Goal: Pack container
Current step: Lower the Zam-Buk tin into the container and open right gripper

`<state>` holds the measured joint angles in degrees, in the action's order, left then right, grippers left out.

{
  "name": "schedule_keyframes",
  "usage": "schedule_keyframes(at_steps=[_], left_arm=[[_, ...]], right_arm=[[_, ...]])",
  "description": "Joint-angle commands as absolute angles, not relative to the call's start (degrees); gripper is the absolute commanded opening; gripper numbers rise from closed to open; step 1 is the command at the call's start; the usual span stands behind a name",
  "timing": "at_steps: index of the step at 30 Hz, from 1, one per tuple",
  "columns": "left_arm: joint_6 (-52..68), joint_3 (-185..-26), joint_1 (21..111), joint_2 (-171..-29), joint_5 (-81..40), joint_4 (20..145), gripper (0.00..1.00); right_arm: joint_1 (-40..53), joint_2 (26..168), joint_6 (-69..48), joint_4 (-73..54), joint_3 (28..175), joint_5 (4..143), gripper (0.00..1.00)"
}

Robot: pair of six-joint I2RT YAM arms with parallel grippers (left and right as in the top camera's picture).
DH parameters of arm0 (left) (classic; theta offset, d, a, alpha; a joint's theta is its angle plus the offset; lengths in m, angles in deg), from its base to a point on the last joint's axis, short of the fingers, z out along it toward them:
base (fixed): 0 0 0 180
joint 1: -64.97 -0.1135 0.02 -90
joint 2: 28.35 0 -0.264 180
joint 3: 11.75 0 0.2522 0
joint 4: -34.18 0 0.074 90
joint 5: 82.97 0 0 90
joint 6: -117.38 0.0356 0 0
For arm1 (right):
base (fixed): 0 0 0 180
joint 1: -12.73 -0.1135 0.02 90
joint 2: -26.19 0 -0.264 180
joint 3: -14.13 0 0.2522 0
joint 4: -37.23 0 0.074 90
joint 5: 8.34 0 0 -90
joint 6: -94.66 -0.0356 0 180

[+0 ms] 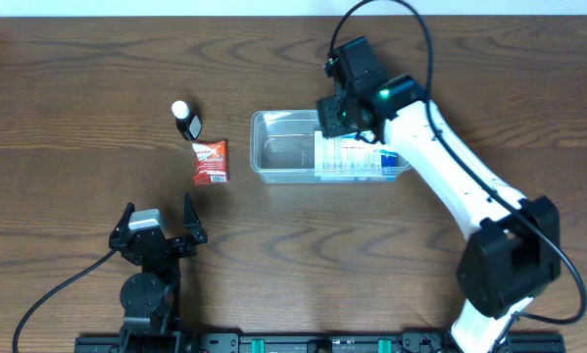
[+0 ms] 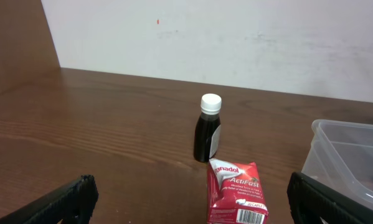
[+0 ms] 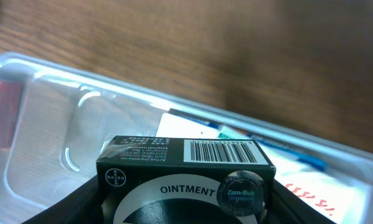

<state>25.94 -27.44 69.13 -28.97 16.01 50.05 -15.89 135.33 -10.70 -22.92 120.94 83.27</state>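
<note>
Currently the container (image 1: pixel 276 149) sits near the middle of the worktop (image 1: pixel 77 88), with a white-and-blue box (image 1: pixel 357 160) lying in its right half and its left half bare. The right end effector (image 1: pixel 342 116) hangs over the tub's right part, fingers closed on a dark green ointment box (image 3: pixel 185 163) that the wrist view shows well above the tub floor. I judge this to be the placing step. The next move calls for lowering the box beside the one already in, then parting the fingers and lifting clear of the rim. Left of the tub lie a red packet (image 1: pixel 211 163) and, just beyond it, a small dark bottle (image 1: pixel 186 120), both unpacked. The left end effector (image 1: pixel 159 218) rests near the front edge, spread wide and holding nothing.
</note>
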Motion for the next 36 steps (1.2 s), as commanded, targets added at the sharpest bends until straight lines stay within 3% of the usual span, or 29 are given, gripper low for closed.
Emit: schedule_keyframes(at_steps=[1, 19, 36], left_arm=[[26.51, -25.74, 68.89, -28.58, 16.05, 51.05, 0.98], [26.51, -25.74, 68.89, -28.58, 16.05, 51.05, 0.98], [26.51, -25.74, 68.89, -28.58, 16.05, 51.05, 0.98]], right_arm=[[-17.09, 136.07, -14.0, -23.36, 121.77, 84.43, 0.61], [-19.45, 137.95, -19.35, -26.9, 119.85, 84.49, 0.57], [-19.72, 140.69, -20.62, -28.65, 119.57, 84.45, 0.63]])
